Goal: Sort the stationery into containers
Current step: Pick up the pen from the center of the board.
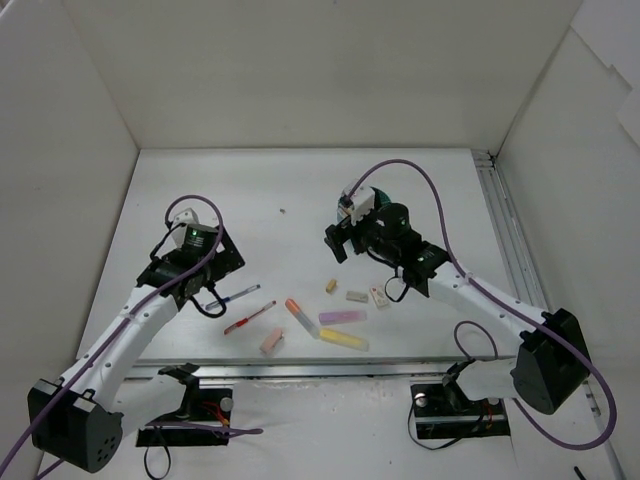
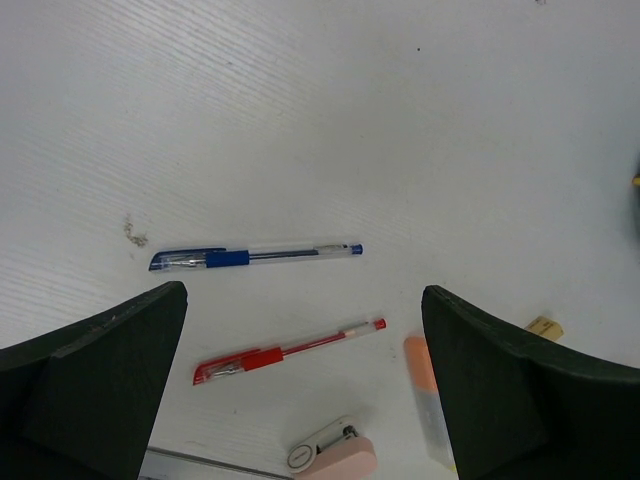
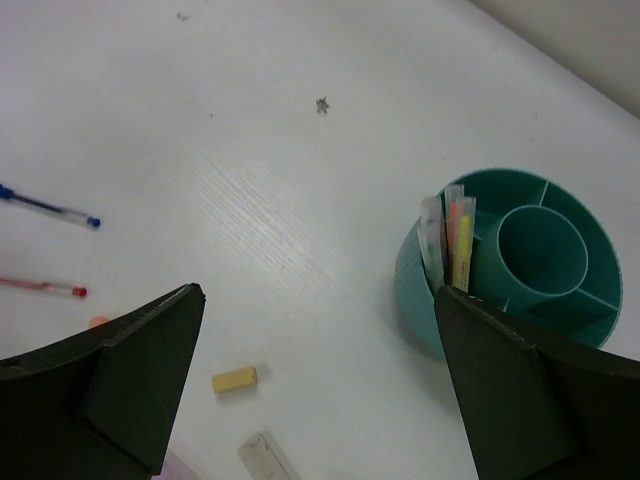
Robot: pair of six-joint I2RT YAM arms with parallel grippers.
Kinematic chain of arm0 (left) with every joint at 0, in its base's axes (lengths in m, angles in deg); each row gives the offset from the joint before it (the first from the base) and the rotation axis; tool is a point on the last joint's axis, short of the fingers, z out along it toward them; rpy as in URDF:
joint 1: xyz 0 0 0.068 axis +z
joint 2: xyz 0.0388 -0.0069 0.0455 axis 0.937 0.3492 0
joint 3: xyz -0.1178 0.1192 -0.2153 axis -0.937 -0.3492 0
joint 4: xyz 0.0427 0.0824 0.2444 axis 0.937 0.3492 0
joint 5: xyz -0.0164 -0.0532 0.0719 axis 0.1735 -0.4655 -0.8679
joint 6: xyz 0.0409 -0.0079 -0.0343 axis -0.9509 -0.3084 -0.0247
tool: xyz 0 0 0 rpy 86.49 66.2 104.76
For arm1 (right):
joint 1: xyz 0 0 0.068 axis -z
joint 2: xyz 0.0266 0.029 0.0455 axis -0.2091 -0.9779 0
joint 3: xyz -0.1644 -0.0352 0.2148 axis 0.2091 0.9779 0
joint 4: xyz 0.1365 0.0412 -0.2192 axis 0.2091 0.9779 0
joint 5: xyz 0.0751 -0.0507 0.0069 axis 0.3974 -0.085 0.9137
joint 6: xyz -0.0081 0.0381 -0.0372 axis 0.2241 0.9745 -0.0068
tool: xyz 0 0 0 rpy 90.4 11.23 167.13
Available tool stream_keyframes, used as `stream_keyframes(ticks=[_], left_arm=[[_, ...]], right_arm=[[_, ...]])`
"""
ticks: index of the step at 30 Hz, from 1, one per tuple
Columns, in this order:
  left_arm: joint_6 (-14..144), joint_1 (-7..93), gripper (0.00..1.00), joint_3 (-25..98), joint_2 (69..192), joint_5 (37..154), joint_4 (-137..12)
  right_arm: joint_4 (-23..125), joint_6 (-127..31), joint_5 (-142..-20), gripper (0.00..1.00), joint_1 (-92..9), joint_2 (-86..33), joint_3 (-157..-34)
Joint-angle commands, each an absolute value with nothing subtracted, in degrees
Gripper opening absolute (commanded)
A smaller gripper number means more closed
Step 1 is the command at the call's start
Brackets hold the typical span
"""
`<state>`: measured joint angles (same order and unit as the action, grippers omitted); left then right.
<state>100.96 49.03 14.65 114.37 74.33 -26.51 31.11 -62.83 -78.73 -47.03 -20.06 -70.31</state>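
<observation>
My left gripper (image 1: 212, 292) is open and empty above the table, beside a blue pen (image 2: 255, 257) and a red pen (image 2: 288, 352). A pink stapler (image 2: 335, 458) and an orange highlighter (image 2: 425, 385) lie below it. My right gripper (image 1: 338, 243) is open and empty, hovering left of the teal cup (image 3: 510, 265), which holds a few highlighters (image 3: 452, 238) in one outer compartment. A beige eraser (image 3: 235, 380) and a white eraser (image 3: 265, 458) lie between its fingers. From the top the cup (image 1: 378, 193) is mostly hidden behind the right wrist.
A purple highlighter (image 1: 342, 316) and a yellow highlighter (image 1: 343, 339) lie near the table's front edge. Another white eraser (image 1: 379, 296) lies under the right forearm. White walls enclose the table on three sides. A metal rail (image 1: 505, 240) runs along the right.
</observation>
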Motion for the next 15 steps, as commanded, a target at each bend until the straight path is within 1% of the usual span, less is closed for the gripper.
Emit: stream_keyframes(ticks=[1, 3, 4, 10, 15], left_arm=[[109.71, 48.73, 1.0, 15.59, 114.47, 74.15, -22.98], [114.93, 48.73, 1.0, 15.15, 115.18, 73.62, -17.96], [120.34, 48.73, 1.0, 13.84, 116.05, 73.53, -16.21], [132.68, 50.66, 1.0, 6.11, 118.51, 76.78, -23.2], [136.91, 51.81, 1.0, 7.06, 121.15, 74.16, -24.46]], right_arm=[[37.82, -65.61, -85.6, 0.98, -49.33, -19.1, -73.6], [36.33, -65.61, -90.77, 0.98, -50.56, -19.8, -73.77], [35.54, -65.09, -94.36, 0.98, -50.92, -19.98, -73.86], [31.75, -63.94, -104.66, 0.98, -51.8, -20.59, -74.12], [30.87, -65.17, -105.39, 0.98, -51.8, -19.8, -73.42]])
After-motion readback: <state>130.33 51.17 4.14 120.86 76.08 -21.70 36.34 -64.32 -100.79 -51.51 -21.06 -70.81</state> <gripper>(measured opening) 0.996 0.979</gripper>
